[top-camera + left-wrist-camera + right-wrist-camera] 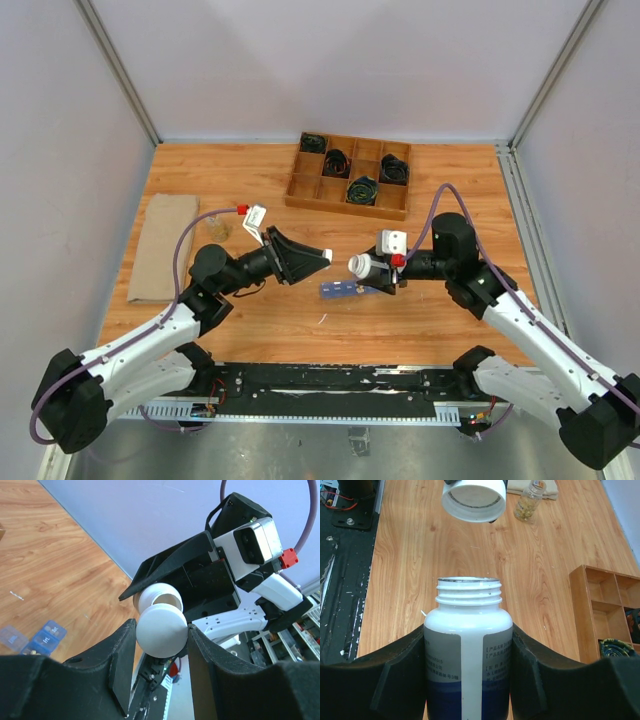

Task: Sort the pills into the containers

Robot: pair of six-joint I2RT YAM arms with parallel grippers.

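One stage is reading as done: the bottle is uncapped, while pouring and sorting are all waiting.

Top view: I am seeing the containers (340, 290) lying mid-table (250, 320), toward the near edge. The left gripper (318, 258) and right gripper (380, 272) are hovering well above them. I cannot tell whether any compartment is holding pills.

Left wrist view: the left gripper is clenching the white cap (161, 630), apart from the bottle (159, 596).

Right wrist view: the right gripper is clamping the bottle's body, mouth open.
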